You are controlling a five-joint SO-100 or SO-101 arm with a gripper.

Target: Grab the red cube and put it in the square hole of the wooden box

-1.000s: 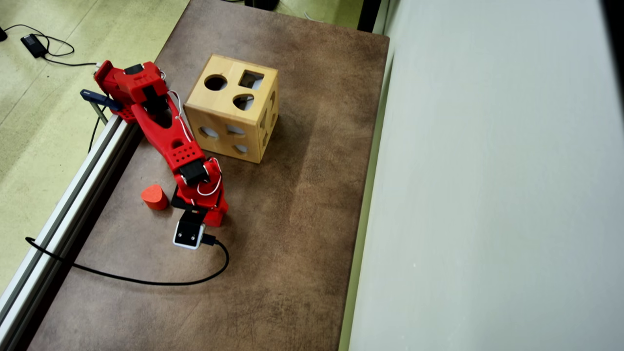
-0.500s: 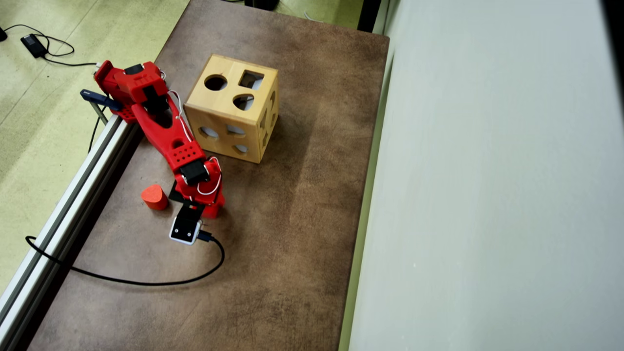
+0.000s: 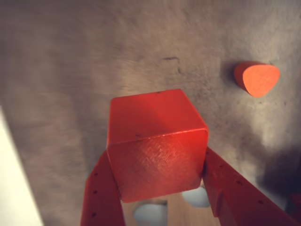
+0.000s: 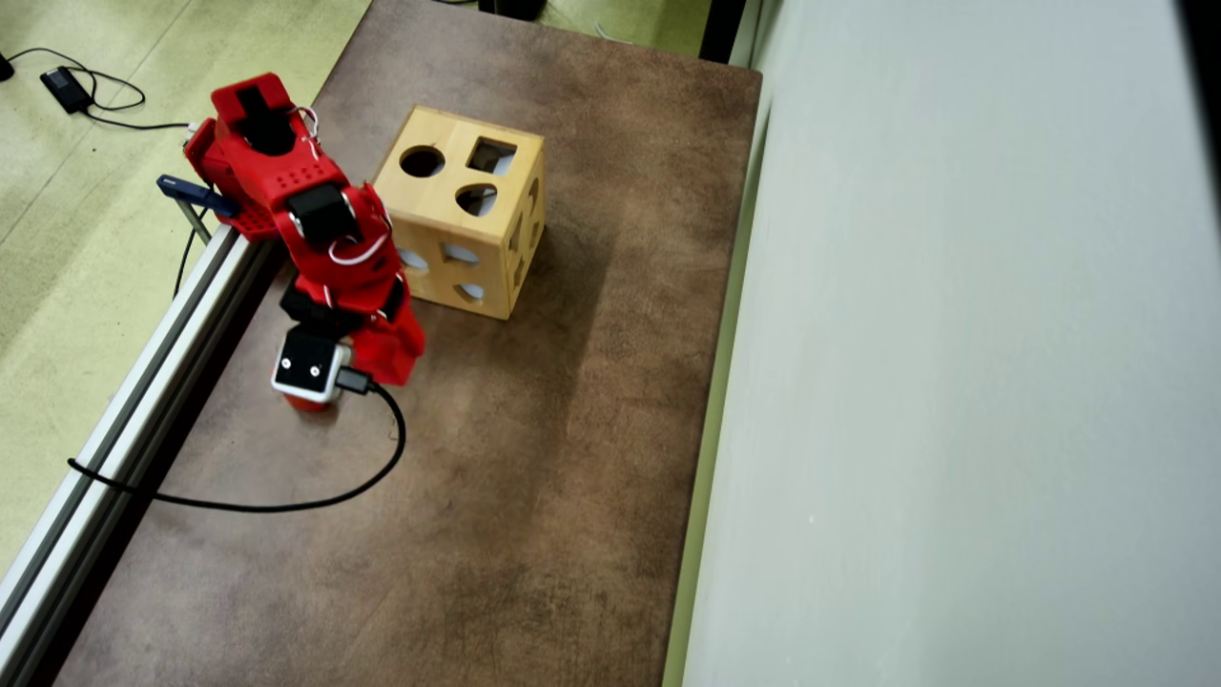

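Note:
In the wrist view my gripper [image 3: 157, 157] is shut on the red cube [image 3: 155, 136]. Its red fingers [image 3: 101, 197] press the cube's left and right sides, and the cube fills the middle of the view above the brown table. A sliver of the wooden box [image 3: 177, 213] shows under the cube. In the overhead view the wooden box [image 4: 458, 224] stands to the right of the arm, with its square hole [image 4: 491, 155] on the top face beside a round and a rounded-triangle hole. The gripper [image 4: 310, 401] sits below the box's left side, mostly hidden under the wrist camera.
An orange-red rounded-triangle block [image 3: 257, 79] lies on the table at the upper right of the wrist view. A metal rail [image 4: 143, 382] runs along the table's left edge. A black cable [image 4: 286, 504] loops from the wrist camera. A grey wall [image 4: 954, 382] borders the right.

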